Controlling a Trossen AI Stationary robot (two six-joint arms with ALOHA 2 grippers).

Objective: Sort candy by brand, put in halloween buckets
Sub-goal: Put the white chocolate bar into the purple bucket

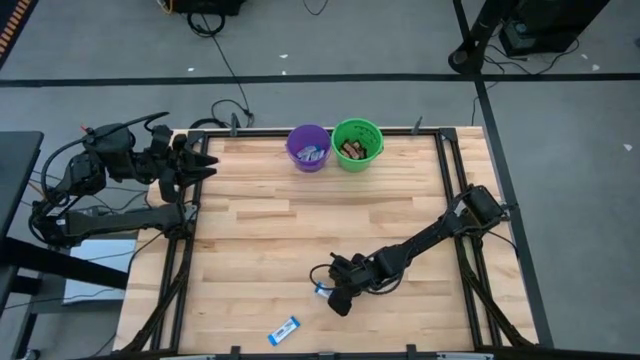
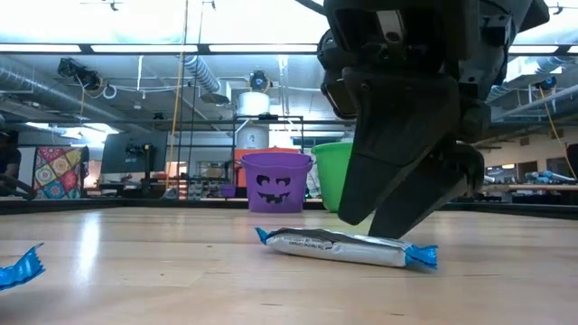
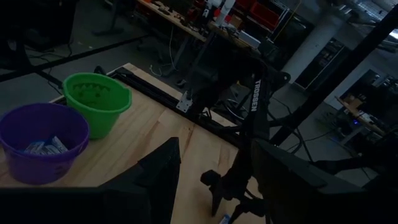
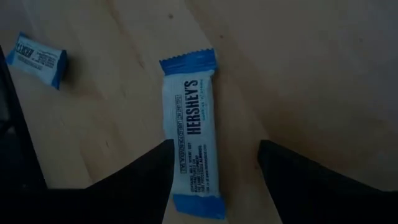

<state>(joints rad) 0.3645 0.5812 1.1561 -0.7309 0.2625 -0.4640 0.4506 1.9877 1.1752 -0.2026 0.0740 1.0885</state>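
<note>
Worktop (image 1: 300, 250): pale butcher-block wood, dark frame rails along both sides.

Left arm parked at the worktop's far left corner; left gripper (image 1: 200, 165) off the wood surface near the rail, fingers spread apart and grasping nothing, seen in the left wrist view.

Right arm stretched diagonally from the right rail toward the near centre. Right gripper (image 1: 337, 296) low over the wood; fingers (image 4: 137, 180) parted, straddling a bar without touching it.

Purple bucket (image 1: 308, 147) with a jack-o'-lantern face, at the far edge, centre. Holds blue-and-white wrapped bars (image 3: 43, 147). Green bucket (image 1: 357, 143) touching or just beside it on the right; dark brown wrapped pieces (image 1: 351, 149) inside.

Hershey's bar (image 4: 191, 130): white wrapper, blue crimped ends, lying flat on the worktop between the right gripper's released fingers, one end sticking out past the gripper in the high view.

Second blue-and-white bar (image 1: 284, 331): flat on the wood near the front edge, left of the right gripper, well apart from the buckets.
</note>
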